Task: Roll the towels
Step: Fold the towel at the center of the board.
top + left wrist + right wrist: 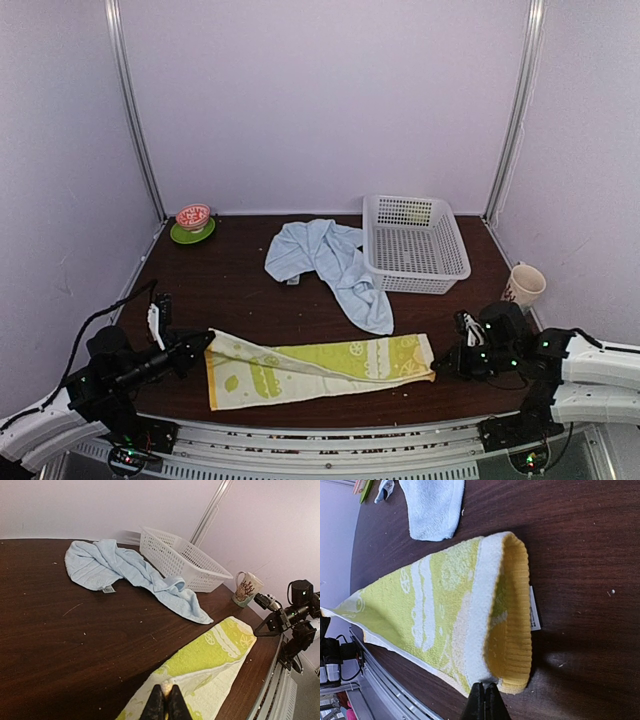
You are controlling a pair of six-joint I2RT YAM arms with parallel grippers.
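Your left gripper [205, 343] and right gripper [440, 362], jaws pressed closed, meet opposite ends of the green towel [320, 368] low in frame, each holding its end; the blue towel [330, 262] lies crumpled at centre, just beside the basket [425, 282].

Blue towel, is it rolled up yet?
No. The blue towel lies crumpled and loose beside the white basket, not rolled.
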